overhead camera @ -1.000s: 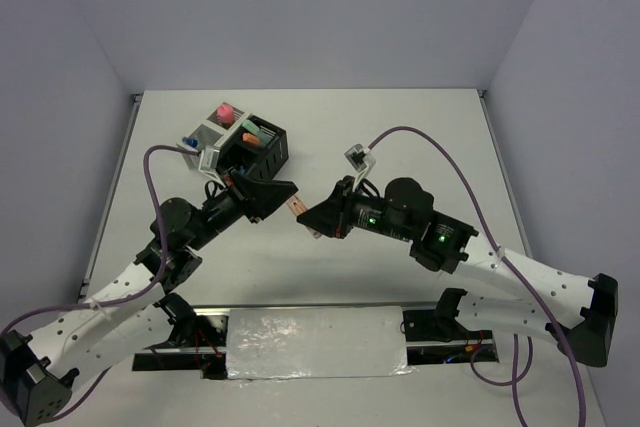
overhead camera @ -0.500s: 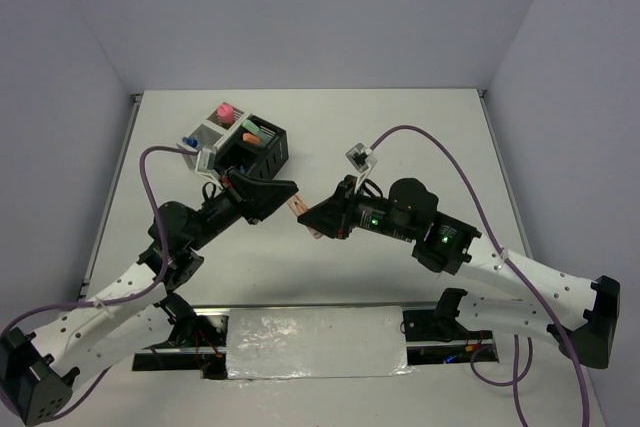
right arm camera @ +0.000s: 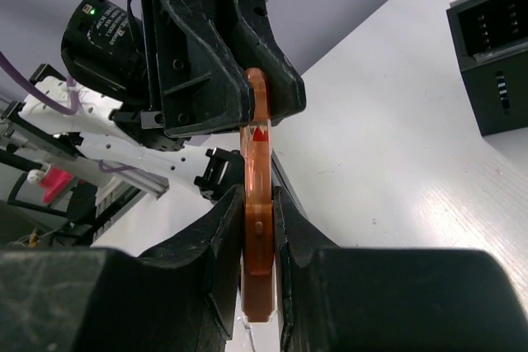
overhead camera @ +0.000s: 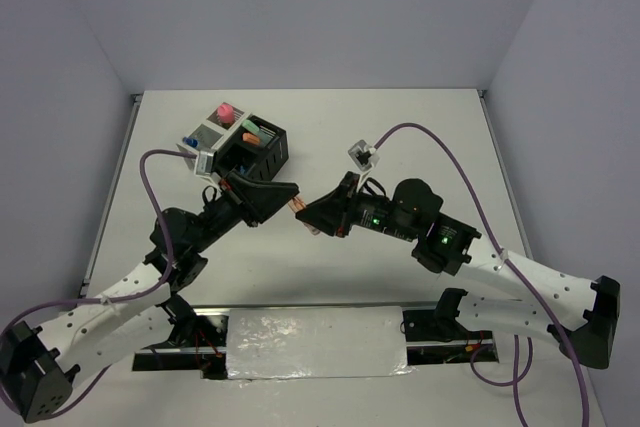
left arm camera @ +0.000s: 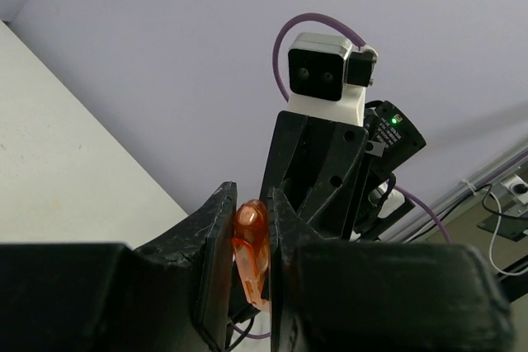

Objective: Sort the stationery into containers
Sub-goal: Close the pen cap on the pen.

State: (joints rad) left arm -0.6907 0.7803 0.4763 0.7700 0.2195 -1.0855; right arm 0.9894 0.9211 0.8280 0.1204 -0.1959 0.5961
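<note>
Grip status, top view: left gripper (overhead camera: 284,197) pinched on one end of the orange marker (overhead camera: 298,207), which is held in the air over the middle of the table (overhead camera: 420,127). The right gripper (overhead camera: 314,215) is clamped on the other end from the 3 o'clock side, so one short item is shared by two holds. The containers (overhead camera: 240,150), a cluster of mesh bins, stand at 11 o'clock from the left gripper, near but apart, with a pink-capped bottle (overhead camera: 226,108) and other coloured pieces inside. Left wrist view: left gripper (left arm camera: 249,200) has both jaws pressed flat against the orange marker (left arm camera: 250,241), whose rounded tip shows between them. Right wrist view: right gripper (right arm camera: 257,200) is closed on the lower barrel of the orange marker (right arm camera: 255,162), and the left gripper (right arm camera: 257,88) grips the far end at 12 o'clock. One black bin (right arm camera: 495,72) sits at 2 o'clock. Handling, as judged: light, rigid, smooth translucent plastic that is likely to twist or slip in a narrow pinch. Best held across the barrel near mid-length, not at the rounded tip.
</note>
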